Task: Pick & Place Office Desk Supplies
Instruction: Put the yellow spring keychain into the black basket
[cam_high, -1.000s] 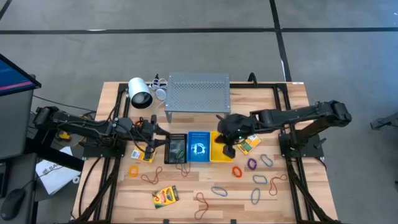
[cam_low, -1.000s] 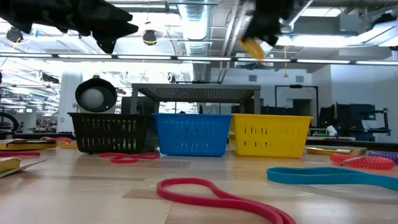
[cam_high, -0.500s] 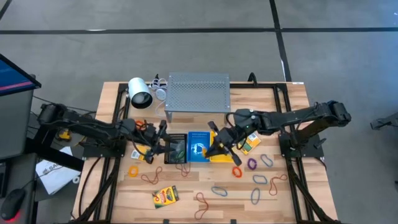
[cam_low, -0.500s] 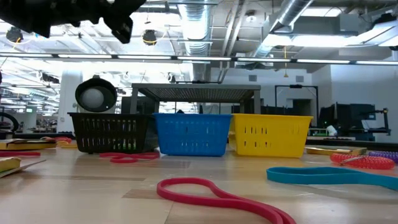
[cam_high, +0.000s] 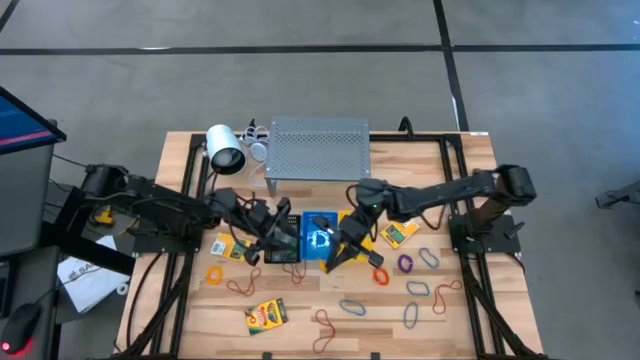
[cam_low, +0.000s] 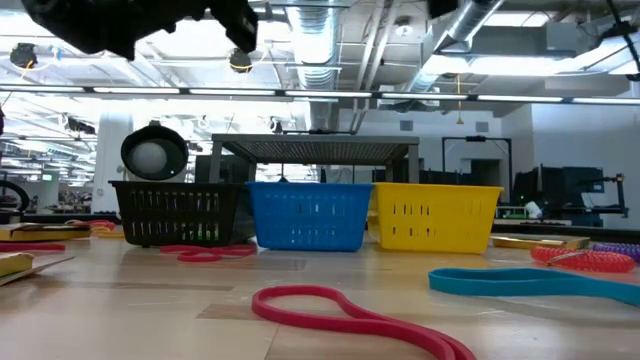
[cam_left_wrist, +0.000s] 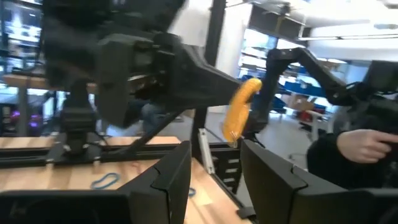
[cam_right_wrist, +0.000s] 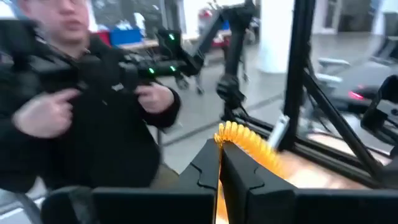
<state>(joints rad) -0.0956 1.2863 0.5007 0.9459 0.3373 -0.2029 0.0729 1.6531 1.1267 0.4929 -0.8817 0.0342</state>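
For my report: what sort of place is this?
Probably a robotics lab or workshop hall: exposed ceiling ducts, a wooden table on a concrete floor, and a person holding a control device nearby.

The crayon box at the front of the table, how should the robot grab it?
From straight above, pinching the two long sides. The crayon box lies flat and a bit slanted on the table, apart from the rubber bands, so the fingers should probably turn to match its slant.

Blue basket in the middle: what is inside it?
The blue basket holds something pale, too small to identify. The right tool covers its right edge.
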